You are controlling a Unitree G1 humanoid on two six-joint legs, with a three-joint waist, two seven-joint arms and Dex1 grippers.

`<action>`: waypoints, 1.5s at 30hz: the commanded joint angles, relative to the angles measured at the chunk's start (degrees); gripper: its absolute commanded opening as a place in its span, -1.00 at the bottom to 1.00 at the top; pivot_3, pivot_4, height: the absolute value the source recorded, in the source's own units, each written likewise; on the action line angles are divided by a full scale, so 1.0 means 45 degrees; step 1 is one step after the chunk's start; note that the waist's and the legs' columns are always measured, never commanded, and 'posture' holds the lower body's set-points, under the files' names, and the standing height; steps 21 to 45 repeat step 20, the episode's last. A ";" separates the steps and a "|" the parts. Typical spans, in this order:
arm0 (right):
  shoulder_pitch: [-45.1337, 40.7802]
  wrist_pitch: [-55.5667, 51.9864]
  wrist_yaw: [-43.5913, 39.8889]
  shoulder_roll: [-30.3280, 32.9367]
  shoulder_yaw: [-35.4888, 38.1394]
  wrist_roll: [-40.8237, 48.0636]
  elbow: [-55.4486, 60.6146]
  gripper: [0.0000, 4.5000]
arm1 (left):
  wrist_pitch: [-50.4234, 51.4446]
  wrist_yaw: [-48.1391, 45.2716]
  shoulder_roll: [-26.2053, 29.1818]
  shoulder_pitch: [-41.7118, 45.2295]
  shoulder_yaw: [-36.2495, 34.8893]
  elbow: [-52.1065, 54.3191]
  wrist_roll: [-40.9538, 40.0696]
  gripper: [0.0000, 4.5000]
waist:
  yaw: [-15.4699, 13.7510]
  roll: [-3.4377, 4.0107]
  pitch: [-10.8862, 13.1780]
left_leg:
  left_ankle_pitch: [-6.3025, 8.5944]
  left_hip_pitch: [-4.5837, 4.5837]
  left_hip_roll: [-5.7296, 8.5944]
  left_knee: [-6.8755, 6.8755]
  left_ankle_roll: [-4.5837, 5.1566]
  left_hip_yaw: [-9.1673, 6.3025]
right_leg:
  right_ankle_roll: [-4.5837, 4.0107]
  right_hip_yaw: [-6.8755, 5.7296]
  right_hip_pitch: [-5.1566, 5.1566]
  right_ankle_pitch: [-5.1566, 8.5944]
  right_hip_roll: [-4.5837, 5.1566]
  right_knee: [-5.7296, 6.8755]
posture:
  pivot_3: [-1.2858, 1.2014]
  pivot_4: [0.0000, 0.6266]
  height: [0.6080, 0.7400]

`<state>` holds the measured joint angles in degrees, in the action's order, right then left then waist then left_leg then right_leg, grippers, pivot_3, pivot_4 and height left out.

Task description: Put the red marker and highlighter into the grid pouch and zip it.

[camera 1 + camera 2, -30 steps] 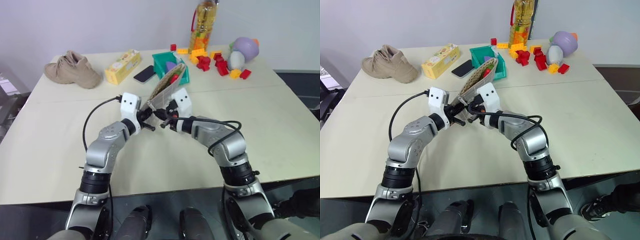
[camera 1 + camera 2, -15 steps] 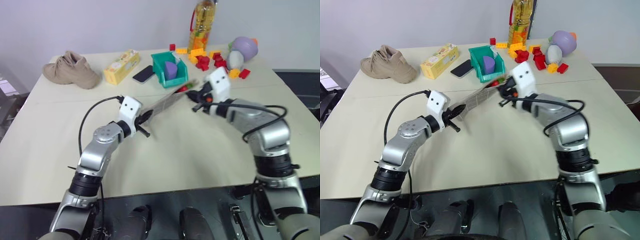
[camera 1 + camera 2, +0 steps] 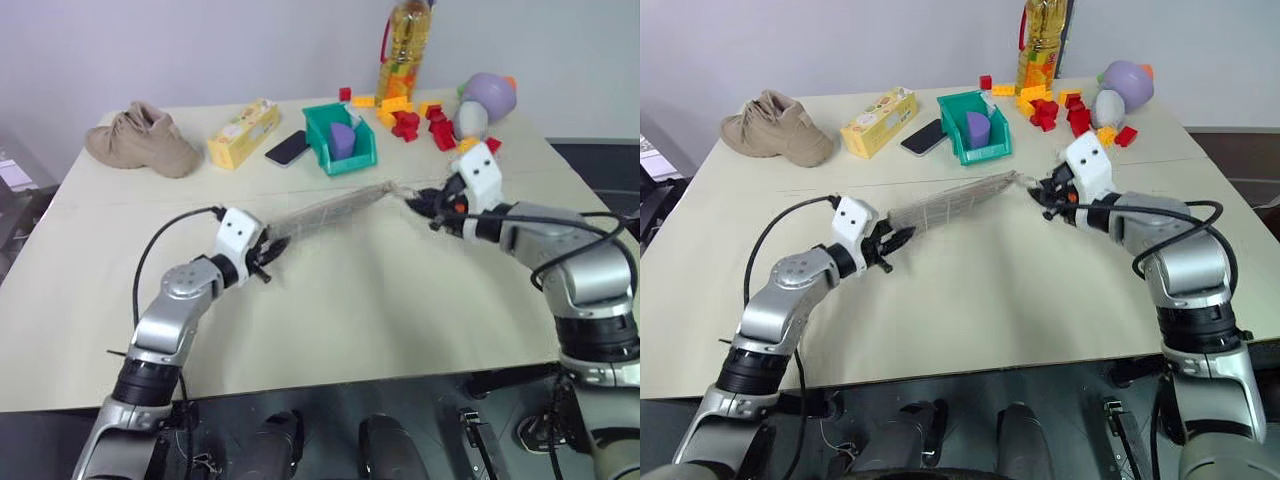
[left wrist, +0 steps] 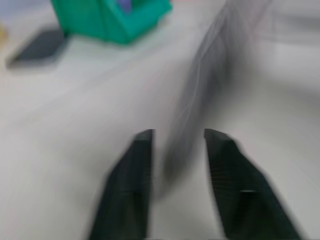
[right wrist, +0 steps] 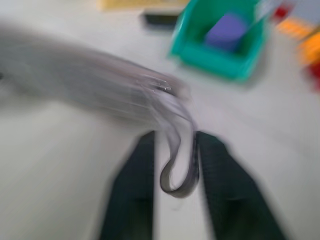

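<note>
Black fingers of the left gripper (image 4: 177, 150) stand apart, and the near end of the flat grey fabric grid pouch (image 3: 950, 200) runs right down between them, a gap showing on either side of the fabric. Over on the other side, the right gripper (image 5: 172, 150) has its two fingers parted as well, with a thin grey loop at the pouch's far end hanging in the space between them; whether either pair actually presses the fabric cannot be told through the blur. From the head views the pouch stretches in a long slanted line between the two grippers, over the pale beige table (image 3: 400, 300), its left end lower and nearer the robot, its right end higher. Beyond it sits the green plastic bin (image 3: 341, 140) with a purple block inside, well apart from the pouch.
</note>
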<state>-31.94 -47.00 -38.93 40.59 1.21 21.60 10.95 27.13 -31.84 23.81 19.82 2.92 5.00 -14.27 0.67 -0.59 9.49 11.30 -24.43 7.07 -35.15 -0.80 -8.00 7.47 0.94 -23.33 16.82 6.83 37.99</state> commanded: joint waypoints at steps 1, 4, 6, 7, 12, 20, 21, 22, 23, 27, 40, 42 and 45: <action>0.0625 0.0598 -0.0640 0.0397 0.0450 0.0264 0.0870 0.54 | 0.0181 0.0013 0.0301 -0.0324 -0.0575 0.0898 -0.0206 0.77 | -0.0025 -0.0002 0.0001 | 0.0001 0.0000 0.0000 -0.0002 0.0002 0.0000 | 0.0000 -0.0002 0.0004 0.0000 0.0001 0.0000 | 0.03 -0.52 1.00; 0.2053 0.1462 -0.1340 0.0715 0.0796 0.0337 0.1192 0.76 | 0.0289 -0.0114 0.0634 -0.1341 -0.0983 0.1389 -0.0335 0.99 | -0.0023 -0.0002 0.0001 | 0.0005 0.0002 0.0002 -0.0004 0.0008 0.0000 | 0.0000 -0.0004 0.0011 0.0000 0.0004 -0.0002 | 0.03 -0.52 1.00; 0.2924 0.2061 -0.1685 0.0800 0.1146 0.0431 0.1284 0.76 | 0.0242 -0.0033 0.0742 -0.2063 -0.1323 0.1751 -0.0376 0.99 | -0.0020 -0.0001 0.0001 | 0.0009 0.0003 0.0001 -0.0001 0.0012 0.0001 | 0.0001 -0.0002 0.0013 0.0001 0.0006 -0.0009 | 0.03 -0.52 1.00; 0.3269 0.2447 -0.1717 0.0850 0.1280 0.0309 0.1203 0.76 | 0.0240 0.0100 0.0699 -0.2414 -0.1578 0.1970 -0.0465 0.99 | -0.0020 -0.0001 0.0002 | 0.0009 0.0003 0.0001 0.0001 0.0013 0.0001 | 0.0001 -0.0002 0.0012 0.0001 0.0006 -0.0014 | 0.03 -0.52 1.00; 0.4090 0.3478 -0.1624 0.0495 0.2237 0.0516 0.0594 0.76 | 0.0204 0.0662 0.0492 -0.3687 -0.2583 0.2635 -0.0802 0.99 | -0.0038 0.0000 0.0002 | 0.0010 0.0008 -0.0003 -0.0003 0.0012 0.0001 | -0.0003 -0.0001 0.0020 -0.0001 0.0006 -0.0010 | 0.03 -0.52 1.00; 0.4556 0.4197 -0.1271 -0.0198 0.2534 0.0471 -0.0280 0.76 | -0.0124 0.0856 0.0589 -0.4617 -0.3187 0.2780 -0.0711 0.99 | -0.0083 -0.0001 0.0002 | 0.0016 0.0009 -0.0001 -0.0003 0.0019 0.0002 | -0.0004 -0.0002 0.0028 0.0001 0.0008 -0.0021 | 0.03 -0.52 1.00; 0.4556 0.4197 -0.1271 -0.0198 0.2534 0.0471 -0.0280 0.76 | -0.0124 0.0856 0.0589 -0.4617 -0.3187 0.2780 -0.0711 0.99 | -0.0083 -0.0001 0.0002 | 0.0016 0.0009 -0.0001 -0.0003 0.0019 0.0002 | -0.0004 -0.0002 0.0028 0.0001 0.0008 -0.0021 | 0.03 -0.52 1.00; 0.4556 0.4197 -0.1271 -0.0198 0.2534 0.0471 -0.0280 0.76 | -0.0124 0.0856 0.0589 -0.4617 -0.3187 0.2780 -0.0711 0.99 | -0.0083 -0.0001 0.0002 | 0.0016 0.0009 -0.0001 -0.0003 0.0019 0.0002 | -0.0004 -0.0002 0.0028 0.0001 0.0008 -0.0021 | 0.03 -0.52 1.00; 0.4556 0.4197 -0.1271 -0.0198 0.2534 0.0471 -0.0280 0.76 | -0.0124 0.0856 0.0589 -0.4617 -0.3187 0.2780 -0.0711 0.99 | -0.0083 -0.0001 0.0002 | 0.0016 0.0009 -0.0001 -0.0003 0.0019 0.0002 | -0.0004 -0.0002 0.0028 0.0001 0.0008 -0.0021 | 0.03 -0.52 1.00; 0.4556 0.4197 -0.1271 -0.0198 0.2534 0.0471 -0.0280 0.76 | -0.0124 0.0856 0.0589 -0.4617 -0.3187 0.2780 -0.0711 0.99 | -0.0083 -0.0001 0.0002 | 0.0016 0.0009 -0.0001 -0.0003 0.0019 0.0002 | -0.0004 -0.0002 0.0028 0.0001 0.0008 -0.0021 | 0.03 -0.52 1.00; 0.4556 0.4197 -0.1271 -0.0198 0.2534 0.0471 -0.0280 0.76 | -0.0124 0.0856 0.0589 -0.4617 -0.3187 0.2780 -0.0711 0.99 | -0.0083 -0.0001 0.0002 | 0.0016 0.0009 -0.0001 -0.0003 0.0019 0.0002 | -0.0004 -0.0002 0.0028 0.0001 0.0008 -0.0021 | 0.03 -0.52 1.00; 0.4556 0.4197 -0.1271 -0.0198 0.2534 0.0471 -0.0280 0.76 | -0.0124 0.0856 0.0589 -0.4617 -0.3187 0.2780 -0.0711 0.99 | -0.0083 -0.0001 0.0002 | 0.0016 0.0009 -0.0001 -0.0003 0.0019 0.0002 | -0.0004 -0.0002 0.0028 0.0001 0.0008 -0.0021 | 0.03 -0.52 1.00; 0.4556 0.4197 -0.1271 -0.0198 0.2534 0.0471 -0.0280 0.76 | -0.0124 0.0856 0.0589 -0.4617 -0.3187 0.2780 -0.0711 0.99 | -0.0083 -0.0001 0.0002 | 0.0016 0.0009 -0.0001 -0.0003 0.0019 0.0002 | -0.0004 -0.0002 0.0028 0.0001 0.0008 -0.0021 | 0.03 -0.52 1.00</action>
